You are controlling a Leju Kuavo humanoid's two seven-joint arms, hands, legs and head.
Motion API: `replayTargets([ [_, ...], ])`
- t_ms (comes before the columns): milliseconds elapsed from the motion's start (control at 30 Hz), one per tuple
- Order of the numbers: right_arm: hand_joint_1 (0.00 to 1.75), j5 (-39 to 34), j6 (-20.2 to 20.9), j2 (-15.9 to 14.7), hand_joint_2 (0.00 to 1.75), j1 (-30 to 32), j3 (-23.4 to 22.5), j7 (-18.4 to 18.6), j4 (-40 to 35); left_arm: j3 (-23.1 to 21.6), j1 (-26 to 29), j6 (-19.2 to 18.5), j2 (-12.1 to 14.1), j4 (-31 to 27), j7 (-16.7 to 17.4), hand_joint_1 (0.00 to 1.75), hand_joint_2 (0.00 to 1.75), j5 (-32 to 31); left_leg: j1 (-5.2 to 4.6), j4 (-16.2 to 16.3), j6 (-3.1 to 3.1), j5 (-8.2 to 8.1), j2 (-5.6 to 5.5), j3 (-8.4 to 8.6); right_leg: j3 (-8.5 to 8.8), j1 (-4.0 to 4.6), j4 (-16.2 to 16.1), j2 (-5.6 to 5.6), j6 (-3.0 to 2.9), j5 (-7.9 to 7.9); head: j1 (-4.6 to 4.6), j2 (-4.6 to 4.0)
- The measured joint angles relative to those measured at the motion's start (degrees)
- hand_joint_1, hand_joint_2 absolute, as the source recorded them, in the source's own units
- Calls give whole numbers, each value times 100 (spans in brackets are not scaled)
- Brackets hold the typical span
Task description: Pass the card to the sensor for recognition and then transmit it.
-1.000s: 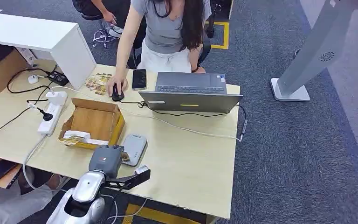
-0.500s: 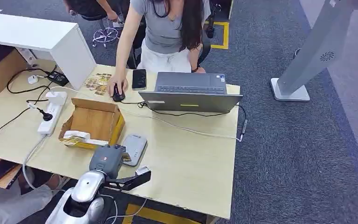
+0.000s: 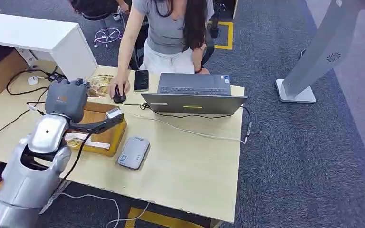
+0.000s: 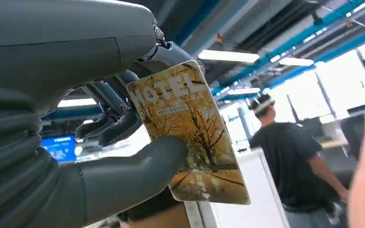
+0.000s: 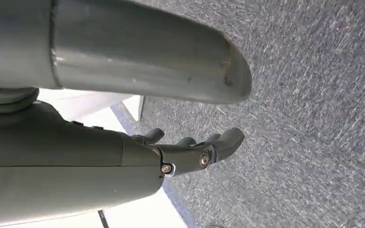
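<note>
Having risen from the lower frame to upper left, the left hand (image 3: 66,99) is pinching the card (image 4: 190,133), needing a steady handover to the person (image 3: 168,28); the right hand (image 5: 190,152) is hanging empty, fingers loosely apart.

Glossy printed card (image 4: 190,137); matt grey plastic left hand (image 4: 119,123); pale wood table (image 3: 190,161); rough carpet (image 3: 304,156).

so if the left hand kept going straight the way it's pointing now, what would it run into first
Probably the person across the table. The left hand, holding the card, is raised over the cardboard box and points away from the robot. The mouse lies roughly that way but seems lower; depth is unclear.
</note>
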Motion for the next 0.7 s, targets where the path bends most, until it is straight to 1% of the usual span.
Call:
replayTargets([
  [100,0,0,-72,-59,0,-52,0,-35,166,-9,-139,2,151,2,31,175,175,-2,0,0,0,-1,2,-3,-5,0,-1,2,0,0,0,0],
  [233,0,0,-112,-96,0,-88,0,-74,308,-33,-150,53,249,20,52,175,175,0,0,0,0,-1,2,-6,-10,0,-1,2,0,0,0,0],
  [400,0,0,-107,-118,0,-111,15,-13,415,-55,-150,136,284,122,83,175,175,0,0,0,1,-1,2,-7,-11,0,-1,2,0,0,0,0],
  [700,0,0,-107,-125,0,-118,20,4,463,-83,-148,140,321,175,92,175,175,0,0,0,0,-1,2,-9,-11,0,-1,2,0,0,-2,0],
])
